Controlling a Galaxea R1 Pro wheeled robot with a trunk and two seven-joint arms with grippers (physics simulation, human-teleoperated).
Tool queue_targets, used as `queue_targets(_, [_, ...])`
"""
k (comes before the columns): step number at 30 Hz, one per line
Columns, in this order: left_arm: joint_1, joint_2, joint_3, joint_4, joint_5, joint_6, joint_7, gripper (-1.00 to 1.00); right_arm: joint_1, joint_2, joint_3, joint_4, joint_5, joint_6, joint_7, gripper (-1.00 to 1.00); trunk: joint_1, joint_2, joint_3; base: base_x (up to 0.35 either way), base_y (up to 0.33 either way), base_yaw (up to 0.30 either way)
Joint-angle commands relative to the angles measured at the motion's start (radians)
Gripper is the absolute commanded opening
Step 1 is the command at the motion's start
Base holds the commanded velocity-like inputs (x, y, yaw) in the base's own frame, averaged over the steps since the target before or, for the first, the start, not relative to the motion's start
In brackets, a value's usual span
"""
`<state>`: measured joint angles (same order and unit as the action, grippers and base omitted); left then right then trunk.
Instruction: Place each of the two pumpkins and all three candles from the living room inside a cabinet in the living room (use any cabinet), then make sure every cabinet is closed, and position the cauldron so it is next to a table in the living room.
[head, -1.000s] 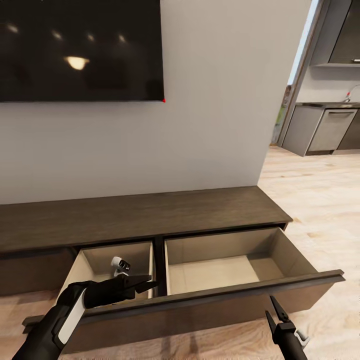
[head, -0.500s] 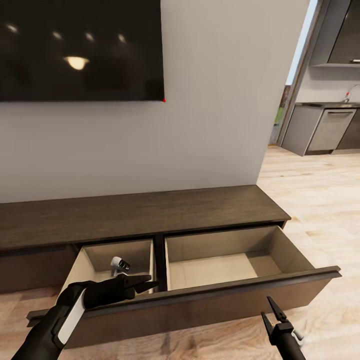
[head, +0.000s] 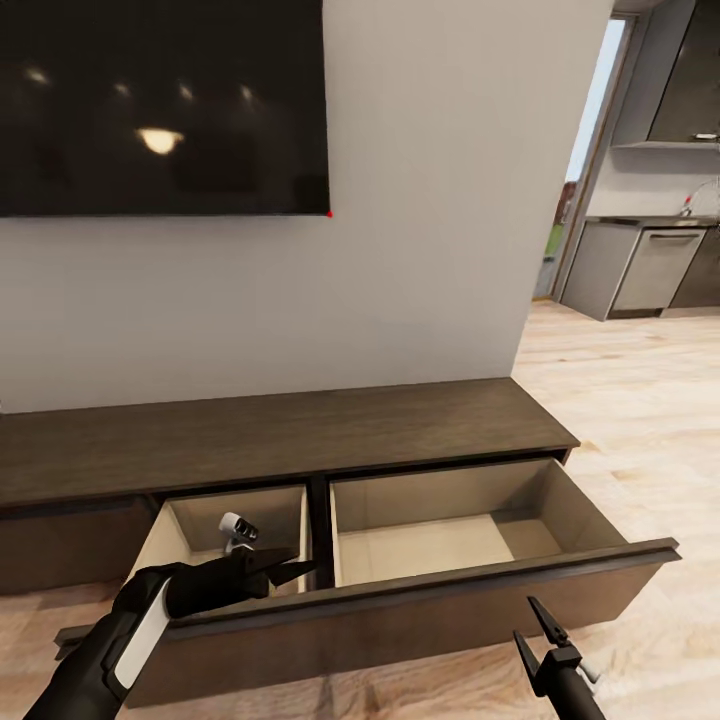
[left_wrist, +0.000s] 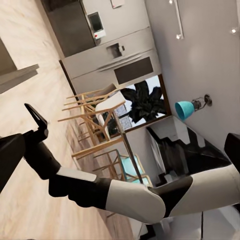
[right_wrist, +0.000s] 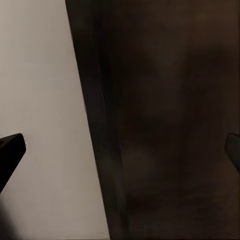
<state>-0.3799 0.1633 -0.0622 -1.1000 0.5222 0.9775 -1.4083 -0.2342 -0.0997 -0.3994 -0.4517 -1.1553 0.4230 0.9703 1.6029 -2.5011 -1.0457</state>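
The dark-brown cabinet (head: 280, 440) runs low along the wall, its wide drawer front (head: 400, 615) pulled out. Both pale beige compartments stand bare, one on the left (head: 190, 525) and one on the right (head: 440, 545). My left gripper (head: 295, 568) is open, hovering over the drawer's front edge at the left compartment. My right gripper (head: 535, 630) is open just in front of the drawer front, holding nothing. The right wrist view looks closely at the dark drawer front (right_wrist: 170, 125). Pumpkins, candles and cauldron are out of view.
A large black TV (head: 160, 100) hangs on the grey wall above the cabinet. At the right a doorway opens to a kitchen (head: 650, 260) across light wood floor (head: 640, 400). Wooden chairs (left_wrist: 95, 107) stand beyond my right arm (left_wrist: 125, 197).
The whole picture has shifted slightly, so the camera moved. My right gripper sits a little further left and lower in the picture. The drawer stays pulled out and the left gripper holds its place.
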Motion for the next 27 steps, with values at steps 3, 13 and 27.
queue_targets(3, [-0.001, 0.001, -0.002, 0.0, 0.004, 0.01, 0.0, 1.0, -0.001, 0.0, -0.001, 0.001, -0.007, 0.058, -0.029, 1.0, -0.002, 0.0, 0.011, 0.0, 0.0, 0.0])
queue_targets(13, [-0.001, 0.001, -0.001, 0.0, 0.004, 0.011, 0.0, 1.0, 0.001, -0.06, 0.005, 0.029, 0.046, 0.179, -0.038, 1.0, -0.03, 0.05, 0.044, 0.0, 0.0, 0.0])
queue_targets(27, [-0.001, 0.001, -0.001, 0.0, 0.004, 0.011, 0.002, 1.0, 0.002, -0.121, 0.005, 0.055, 0.483, 0.291, -0.032, 1.0, -0.083, 0.148, 0.088, 0.0, 0.0, 0.0])
